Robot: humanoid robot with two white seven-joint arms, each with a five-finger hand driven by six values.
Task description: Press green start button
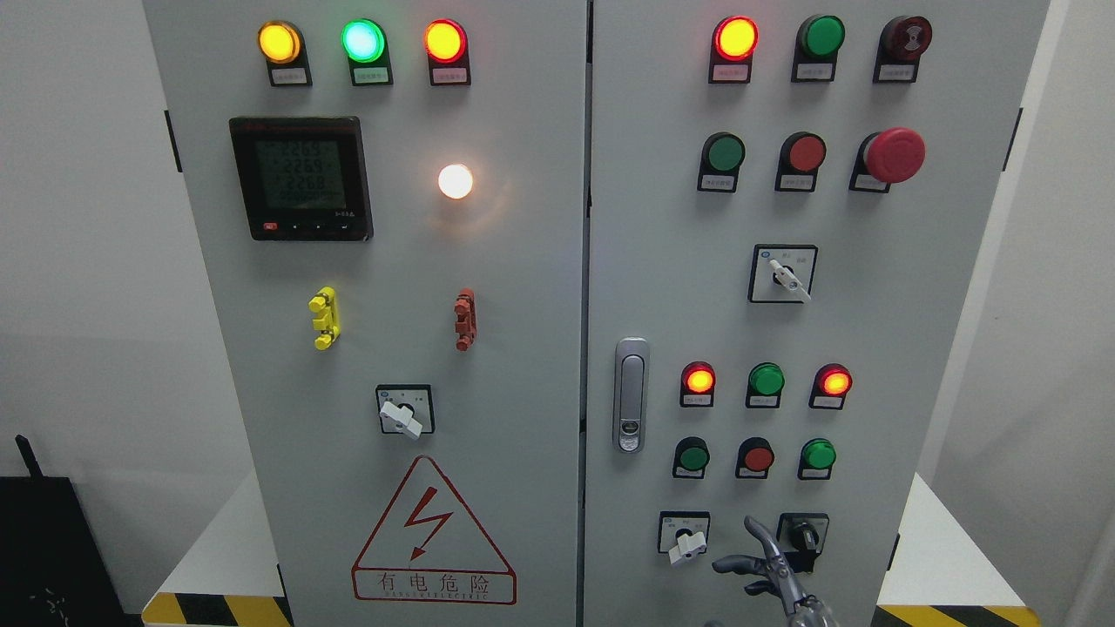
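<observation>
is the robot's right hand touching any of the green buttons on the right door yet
Apart. The head view shows the right hand low on the panel, its raised fingertip clearly below the nearest green button.

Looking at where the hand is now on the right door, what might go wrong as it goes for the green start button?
1. The right hand sits low, with one finger raised between two rotary selector switches; lifting carelessly might nudge one.
2. Several green buttons look alike on this door, and their labels are unreadable here, so it might pick the wrong one.
3. A red button sits directly between two green ones; a slightly off press could hit it.
</observation>
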